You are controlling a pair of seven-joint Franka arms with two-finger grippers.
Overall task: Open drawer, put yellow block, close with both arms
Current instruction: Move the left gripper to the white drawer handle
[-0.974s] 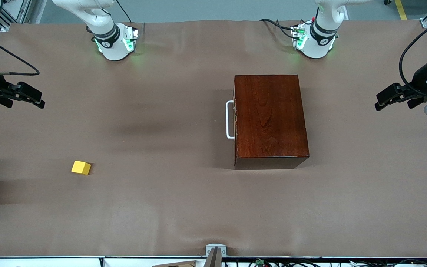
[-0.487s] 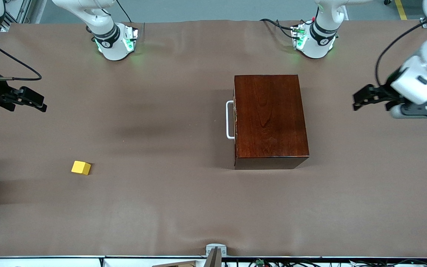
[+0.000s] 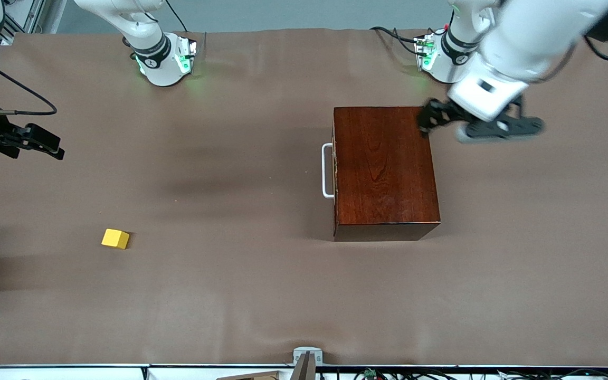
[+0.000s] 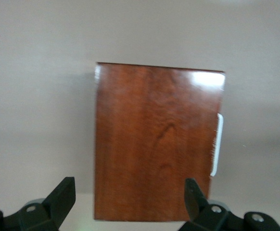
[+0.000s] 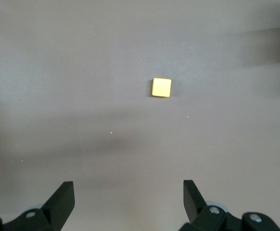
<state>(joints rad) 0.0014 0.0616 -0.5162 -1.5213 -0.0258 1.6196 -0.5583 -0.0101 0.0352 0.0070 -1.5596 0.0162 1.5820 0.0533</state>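
The mahogany box (image 3: 385, 171) stands mid-table with its drawer shut; the white bar handle (image 3: 326, 171) faces the right arm's end. It also shows in the left wrist view (image 4: 154, 139) with the handle (image 4: 217, 144). My left gripper (image 3: 426, 120) is open and empty in the air over the box's corner nearest the left arm's base. The yellow block (image 3: 115, 238) lies on the table toward the right arm's end, and in the right wrist view (image 5: 161, 87). My right gripper (image 3: 53, 146) is open and empty, in the air at the right arm's end of the table, well apart from the block.
The brown table cloth (image 3: 240, 295) covers the whole table. The two arm bases (image 3: 164, 60) (image 3: 446, 60) stand along the edge farthest from the front camera. A small metal bracket (image 3: 306, 354) sits at the edge nearest the camera.
My left arm has swung from the left arm's end of the table to over the box's corner. My right gripper has barely moved. Box and block have not moved.
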